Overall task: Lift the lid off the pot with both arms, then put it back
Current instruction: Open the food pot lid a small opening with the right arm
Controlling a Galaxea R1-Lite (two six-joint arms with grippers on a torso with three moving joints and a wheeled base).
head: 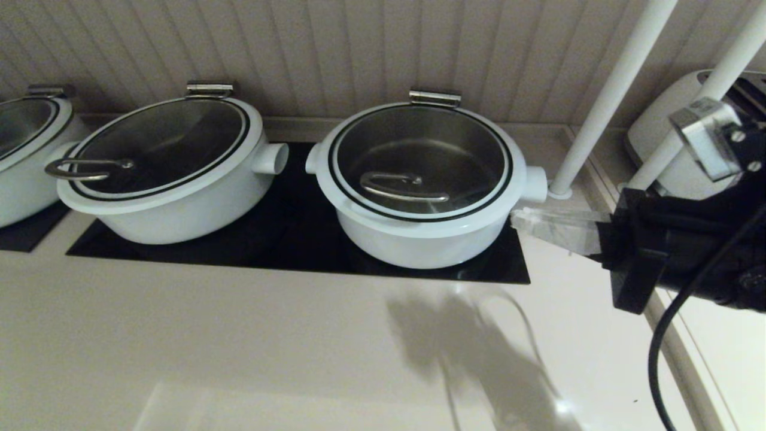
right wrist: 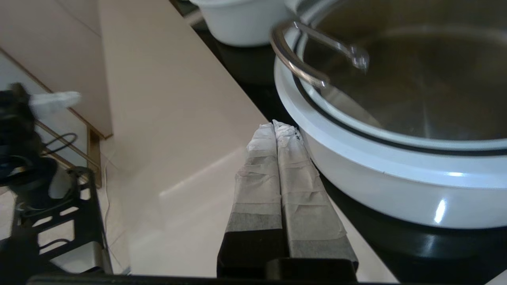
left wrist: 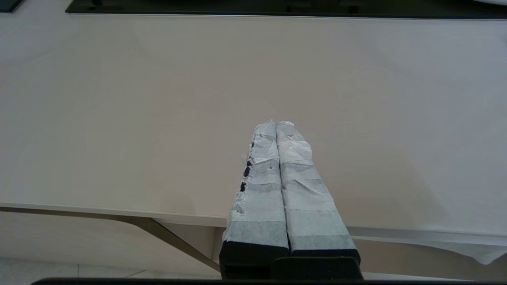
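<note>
The white pot [head: 419, 245] stands on the black cooktop [head: 287, 239] right of centre, with its stubby side handles pointing left and right. The glass lid [head: 419, 143] sits closed on it, its bent steel bar handle [head: 404, 187] near the front. My right gripper [head: 517, 220] is shut and empty, its tips beside the pot's right wall, just below the right side handle [head: 535, 182]. The right wrist view shows the gripper [right wrist: 277, 126] close beside the pot [right wrist: 396, 186], under the lid's rim [right wrist: 348, 134]. My left gripper [left wrist: 276, 123] is shut and empty over bare counter near its front edge, out of the head view.
A similar white pot with a loop-handled lid [head: 179, 203] stands left on the same cooktop. Part of a third pot [head: 24, 179] shows at the far left. Two white poles [head: 604, 102] and a white appliance [head: 658, 131] stand at the back right. The pale counter [head: 239, 335] lies in front.
</note>
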